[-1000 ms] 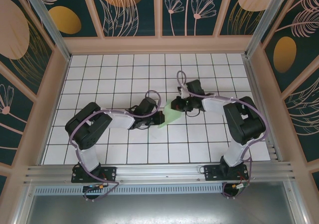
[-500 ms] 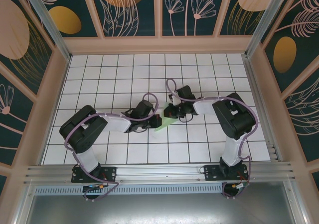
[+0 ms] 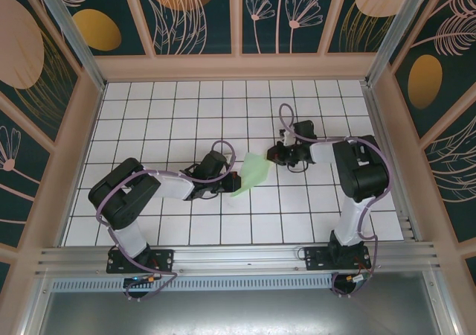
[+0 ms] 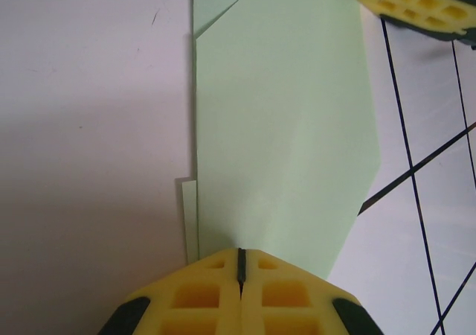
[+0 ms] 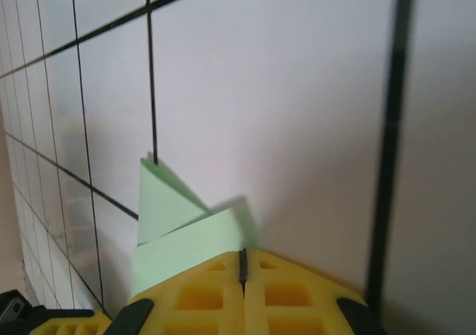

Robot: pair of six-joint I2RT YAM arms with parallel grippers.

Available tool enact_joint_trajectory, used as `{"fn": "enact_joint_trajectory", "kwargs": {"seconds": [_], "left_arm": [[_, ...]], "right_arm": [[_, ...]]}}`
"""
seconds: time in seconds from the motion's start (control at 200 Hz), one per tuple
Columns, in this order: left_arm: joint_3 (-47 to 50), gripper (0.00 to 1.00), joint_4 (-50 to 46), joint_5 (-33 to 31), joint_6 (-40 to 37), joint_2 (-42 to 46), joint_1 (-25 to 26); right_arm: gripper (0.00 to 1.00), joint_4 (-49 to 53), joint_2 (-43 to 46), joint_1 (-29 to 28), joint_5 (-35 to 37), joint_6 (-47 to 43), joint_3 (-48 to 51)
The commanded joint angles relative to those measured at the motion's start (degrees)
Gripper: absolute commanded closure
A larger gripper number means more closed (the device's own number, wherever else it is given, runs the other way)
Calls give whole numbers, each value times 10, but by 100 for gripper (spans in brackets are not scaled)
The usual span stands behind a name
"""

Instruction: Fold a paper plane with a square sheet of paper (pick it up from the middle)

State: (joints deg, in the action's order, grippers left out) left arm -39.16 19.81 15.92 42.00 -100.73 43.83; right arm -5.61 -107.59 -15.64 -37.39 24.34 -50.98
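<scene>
1. Location: the sheet of paper point(image 3: 253, 171), partly folded, is at centre frame in the top view. It spans between my two grippers over the gridded table point(image 3: 163, 112).
2. Left gripper point(image 4: 239, 264): pads together, pinched on the sheet's near edge. Right gripper point(image 5: 243, 264): pads together on the opposite end.
3. Step in hand, in my judgement: creasing a fold. I recommend even pressure, edges matched while pressing, and no twisting.
4. Count: one sheet; two grippers.
</scene>
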Motion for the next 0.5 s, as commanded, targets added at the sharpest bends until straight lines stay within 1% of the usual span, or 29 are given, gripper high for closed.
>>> {"fn": "enact_joint_trajectory", "kwargs": {"seconds": [0.0,0.1,0.21,0.355,0.41,0.495], "left_arm": [[34,100,-146,16,-2,-27,5],[27,100,-145,13,0,-32,5],[22,100,-147,9,2,-34,5],[18,100,-146,9,3,-36,5],[18,100,-148,8,2,-36,5],[20,100,-148,8,3,-35,5]], "right_arm": [[100,11,30,18,57,-14,-10],[100,4,74,9,56,0,5],[100,-6,96,-27,48,21,26],[100,-15,79,-88,48,34,30],[100,-16,66,-96,50,34,25],[100,-15,45,-92,55,32,15]]}}
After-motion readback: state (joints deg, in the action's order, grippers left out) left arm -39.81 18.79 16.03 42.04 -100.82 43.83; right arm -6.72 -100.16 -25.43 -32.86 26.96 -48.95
